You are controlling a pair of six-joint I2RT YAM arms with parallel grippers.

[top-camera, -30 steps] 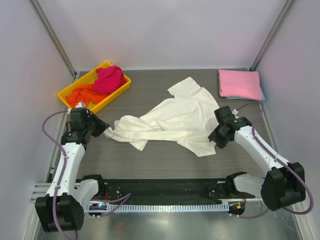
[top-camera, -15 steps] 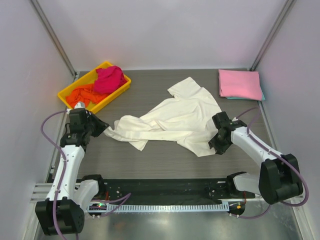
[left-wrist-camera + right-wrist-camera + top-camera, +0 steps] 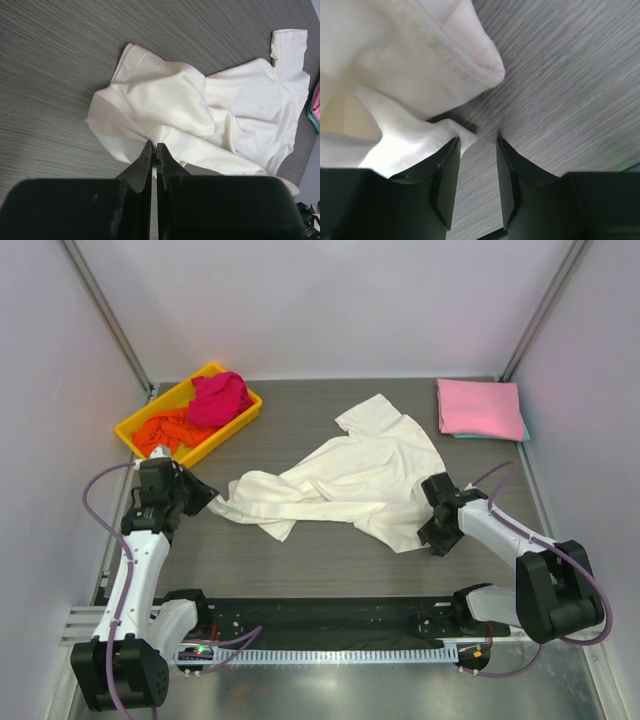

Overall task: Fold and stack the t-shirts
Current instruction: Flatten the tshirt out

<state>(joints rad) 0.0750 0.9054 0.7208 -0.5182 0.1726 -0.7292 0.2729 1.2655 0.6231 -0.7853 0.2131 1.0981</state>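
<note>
Progress is judged under halfway. Cream-white t-shirt (image 3: 350, 475) lies crumpled and unfolded on the table (image 3: 330, 560). Beyond its far right corner, a folded pink t-shirt (image 3: 478, 407) rests on a teal t-shirt (image 3: 522, 432); this stack appears finished. Beyond its far left, the yellow tray (image 3: 135, 425) holds a magenta t-shirt (image 3: 220, 398) and an orange t-shirt (image 3: 170, 430), both bunched. Left gripper (image 3: 154, 147) is pinched tight on the cream shirt's left end. Right gripper (image 3: 477, 142) stands part open at its near right hem, a cloth corner between the jaws, not gripped. Three shirts are left to fold.
</note>
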